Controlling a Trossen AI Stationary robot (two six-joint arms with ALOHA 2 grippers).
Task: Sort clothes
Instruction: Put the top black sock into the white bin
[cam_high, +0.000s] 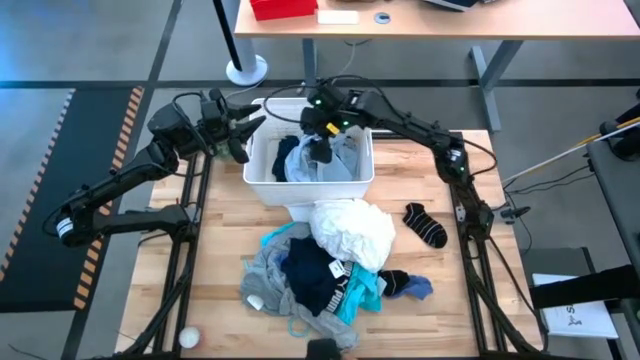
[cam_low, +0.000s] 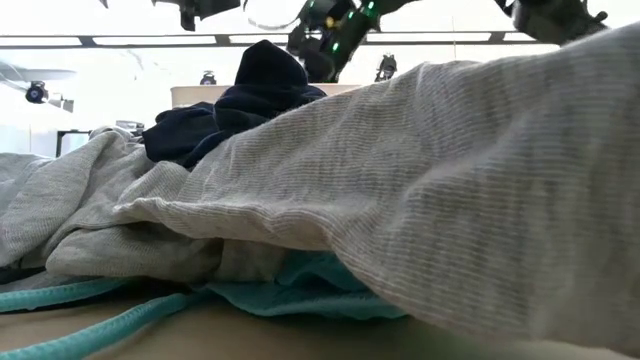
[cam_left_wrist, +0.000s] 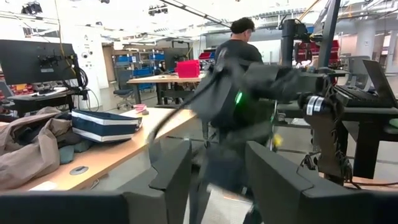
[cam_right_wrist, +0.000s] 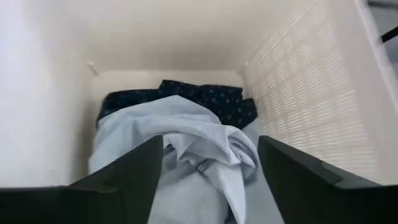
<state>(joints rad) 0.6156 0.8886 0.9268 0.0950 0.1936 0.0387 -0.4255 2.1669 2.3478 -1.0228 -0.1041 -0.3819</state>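
A grey ribbed garment (cam_low: 450, 190) fills most of the table-level view, hiding the tabletop (cam_high: 450, 310) behind it — only a navy top (cam_low: 240, 105) and a teal drawstring piece (cam_low: 250, 295) peek out around its folds. From above, the pile of clothes (cam_high: 325, 265) lies at the middle of the wooden tabletop, a crumpled white garment (cam_high: 352, 232) on top, a black sock (cam_high: 425, 224) just beside it and a blue sock (cam_high: 418, 288) at the heap's edge. The right gripper (cam_high: 318, 140) hangs over the white plastic bin (cam_high: 260, 170), its fingers (cam_right_wrist: 124, 177) spread wide and empty above a pale blue cloth (cam_right_wrist: 180, 155) and a dark dotted fabric (cam_right_wrist: 217, 99) inside. The left gripper (cam_high: 240, 135) hovers beside the bin's outer wall, fingers (cam_left_wrist: 174, 168) apart, gripping nothing. A person (cam_left_wrist: 239, 46) stands in the blurred room beyond.
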